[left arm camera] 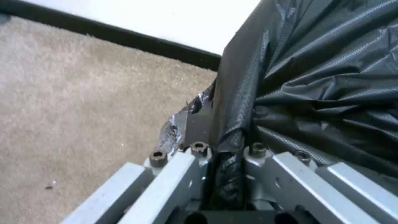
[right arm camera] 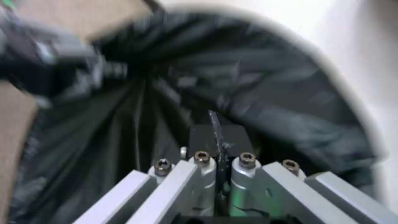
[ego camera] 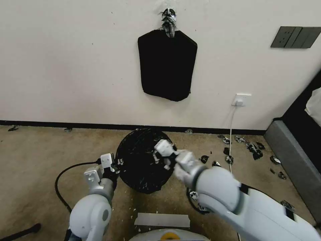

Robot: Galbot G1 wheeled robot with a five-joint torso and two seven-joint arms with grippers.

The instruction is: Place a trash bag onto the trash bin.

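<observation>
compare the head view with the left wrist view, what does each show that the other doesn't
Head view alone: the right gripper over the bag-covered trash bin, the bundle of bags hanging on the wall, and black scraps on the carpet. Left wrist view alone: a fold of plastic pinched between the left gripper's shut fingers. Both: the trash bag, the left gripper at its left edge, carpet, and black baseboard.

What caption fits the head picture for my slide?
Left gripper holds and right gripper moves above the trash bag spread over the bin.
</observation>
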